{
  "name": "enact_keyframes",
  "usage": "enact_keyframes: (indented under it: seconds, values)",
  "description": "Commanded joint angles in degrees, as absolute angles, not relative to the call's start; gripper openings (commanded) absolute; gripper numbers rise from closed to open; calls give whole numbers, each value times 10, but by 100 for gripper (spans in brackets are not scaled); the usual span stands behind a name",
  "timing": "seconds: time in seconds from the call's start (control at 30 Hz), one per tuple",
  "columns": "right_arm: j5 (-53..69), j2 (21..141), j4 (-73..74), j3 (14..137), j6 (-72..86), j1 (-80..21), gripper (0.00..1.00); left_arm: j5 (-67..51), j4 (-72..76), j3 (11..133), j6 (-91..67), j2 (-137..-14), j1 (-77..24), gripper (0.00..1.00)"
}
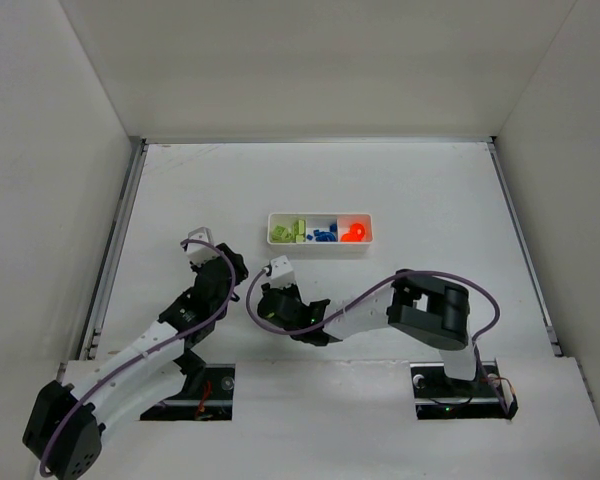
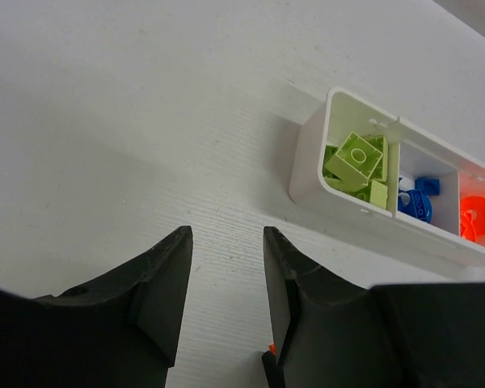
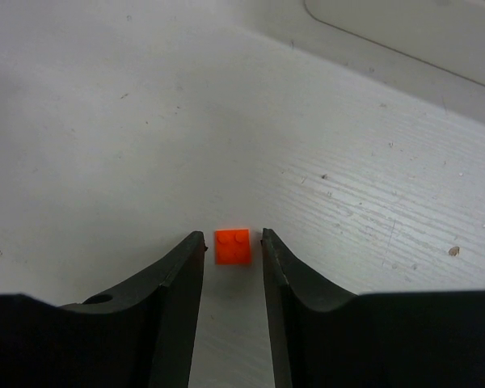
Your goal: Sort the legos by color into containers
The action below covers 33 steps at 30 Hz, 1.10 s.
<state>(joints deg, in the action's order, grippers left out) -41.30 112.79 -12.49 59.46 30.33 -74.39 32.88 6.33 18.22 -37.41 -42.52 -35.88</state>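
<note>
A small orange-red lego (image 3: 233,246) lies flat on the table between the fingertips of my right gripper (image 3: 231,236). The jaws are open, with a thin gap on each side of the brick. In the top view this gripper (image 1: 271,297) is lowered below and left of the white tray (image 1: 320,214), and it hides the brick. The tray's compartments hold green legos (image 1: 290,232), blue legos (image 1: 325,236) and orange-red ones (image 1: 355,232). My left gripper (image 2: 226,234) hangs open over bare table, nothing between its fingers, left of the tray's green end (image 2: 357,158).
White walls close in the table on the left, back and right. The left arm (image 1: 208,258) sits close beside the right gripper. A sliver of orange (image 2: 271,348) shows by the left gripper's right finger at the frame's bottom edge.
</note>
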Motion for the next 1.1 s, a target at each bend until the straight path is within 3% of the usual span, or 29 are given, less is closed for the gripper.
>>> enact_keyframes:
  seconds: [0.0, 0.3, 0.63, 0.87, 1.07]
  values:
    - [-400, 1157, -105, 608, 293, -754, 39, 332, 68, 187, -377, -429, -355, 38]
    - [-406, 1142, -95, 598, 305, -765, 23, 331, 62, 185, -374, -416, -348, 38]
    - [-417, 1023, -116, 527, 315, -759, 23, 328, 54, 181, -379, -409, -336, 38]
    - [-390, 899, -152, 453, 309, -682, 23, 323, 60, 187, -384, -439, -351, 42]
    - [-331, 816, -171, 417, 295, -539, 23, 307, 76, 193, -385, -482, -362, 46]
